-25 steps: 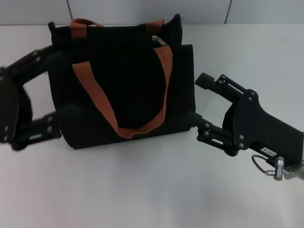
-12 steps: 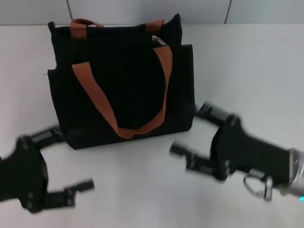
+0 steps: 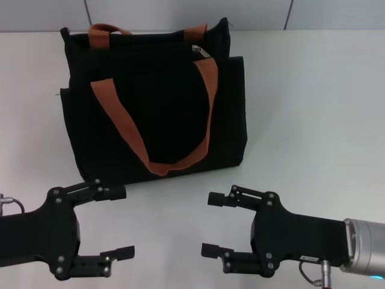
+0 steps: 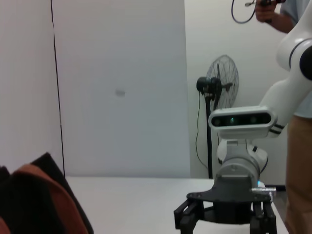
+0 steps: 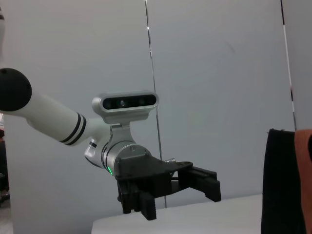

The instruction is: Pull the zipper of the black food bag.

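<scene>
Black food bag (image 3: 153, 108) stands upright on the desk (image 3: 313, 108), zipper pull (image 3: 201, 50) at one end — both grippers, left (image 3: 111, 226) and right (image 3: 218, 224), clear, jaws apart; closed or open, I cannot tell.

We see a white tabletop (image 3: 313, 114) backed by a pale panelled wall (image 3: 180, 12). Off to one side, a black standing fan (image 4: 220, 83) rises beside a partly visible person (image 4: 297, 146).
</scene>
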